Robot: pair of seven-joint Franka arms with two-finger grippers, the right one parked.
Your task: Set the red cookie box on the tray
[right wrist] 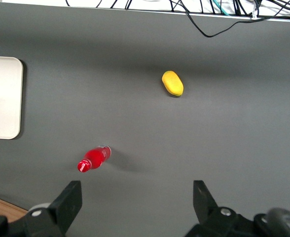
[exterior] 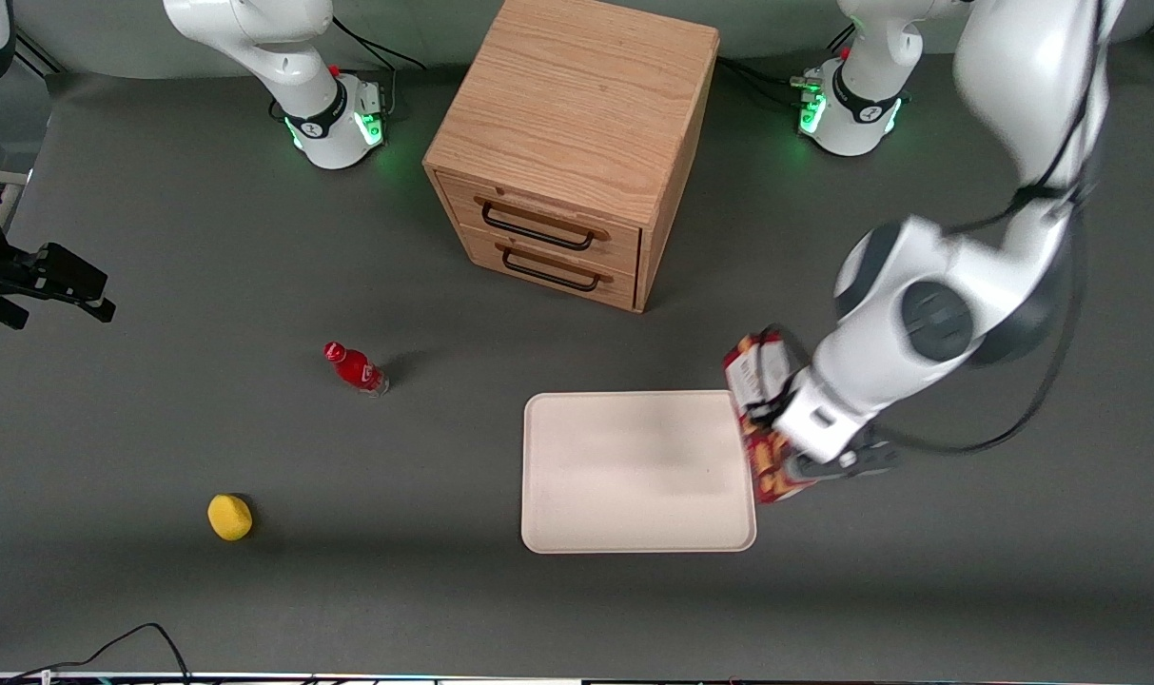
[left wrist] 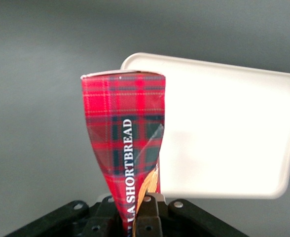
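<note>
1. Yellow lemon-like fruit (exterior: pixel 229 517) sits lower left of the front frame on the grey counter (exterior: pixel 348 590), nearest that camera, toward the parked arm's end.
2. Small red bottle (exterior: pixel 355 368) lies on its side left of frame centre, farther from the camera than the fruit, well apart from it. Both also show in the parked wrist view: bottle (right wrist: pixel 92 158), fruit (right wrist: pixel 172 83).
3. Tray (exterior: pixel 634 471), cream-white with a low rim and rounded corners, lies flat at lower centre of the front frame. Its surface is bare. One end (right wrist: pixel 4 98) shows at the left edge of the parked wrist view.
4. Wooden drawer cabinet (exterior: pixel 572 143) stands at upper centre, two drawers with dark handles facing the camera at an angle; the tray lies in front of it, nearer the camera.
5. Claw (exterior: pixel 786 447) of the working arm is right of centre in the front frame, just beside the tray's short edge on the working arm's end.
6. Claw fingers are clamped on the red cookie box (exterior: pixel 762 419); the wrist view shows the tartan carton (left wrist: pixel 127 158) pinched and creased where the fingers (left wrist: pixel 147 217) grip it.
7. Box hangs at the tray's edge, overlapping its rim in the front frame; whether it touches the tray cannot be told. The wrist view shows the tray (left wrist: pixel 234 133) spread out past the box.
</note>
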